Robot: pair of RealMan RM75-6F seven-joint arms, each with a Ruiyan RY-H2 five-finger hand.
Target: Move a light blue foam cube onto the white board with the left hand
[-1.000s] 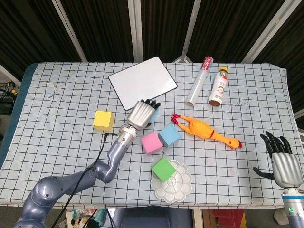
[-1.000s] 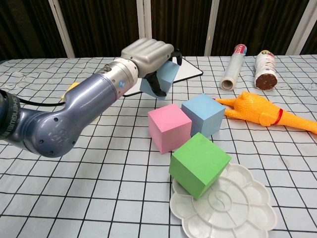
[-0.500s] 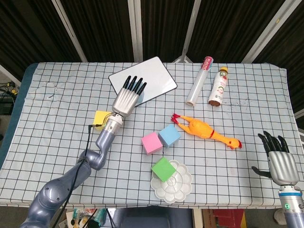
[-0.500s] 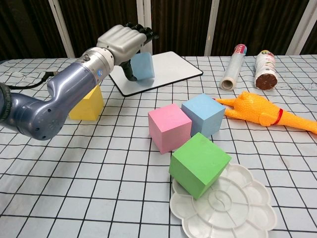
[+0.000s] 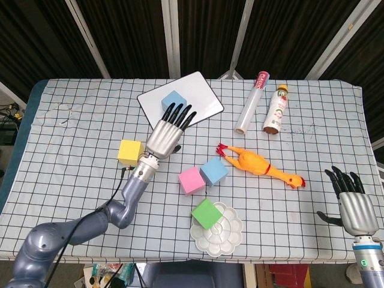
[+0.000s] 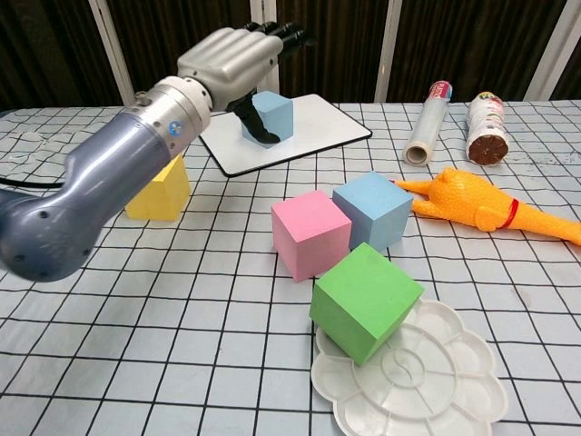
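While the light blue foam cube (image 5: 173, 100) sits on the white board (image 5: 201, 101), the left hand (image 5: 166, 134) hovers released

My left hand (image 5: 165, 133) hangs open over the near edge of the white board (image 5: 198, 96), fingers spread, just short of the light blue cube (image 5: 173, 101) sitting on it. Yellow cube (image 5: 130, 152) close at my wrist's left. To the right, the pink cube (image 5: 191, 180) and second blue cube (image 5: 213, 171) touch, the green cube (image 5: 206, 213) leaning on the palette (image 5: 225, 235) in front of them. Rubber chicken (image 5: 259, 164) bars the middle right; roll (image 5: 252, 102) and bottle (image 5: 275, 108) stand beyond. Open cloth far left.
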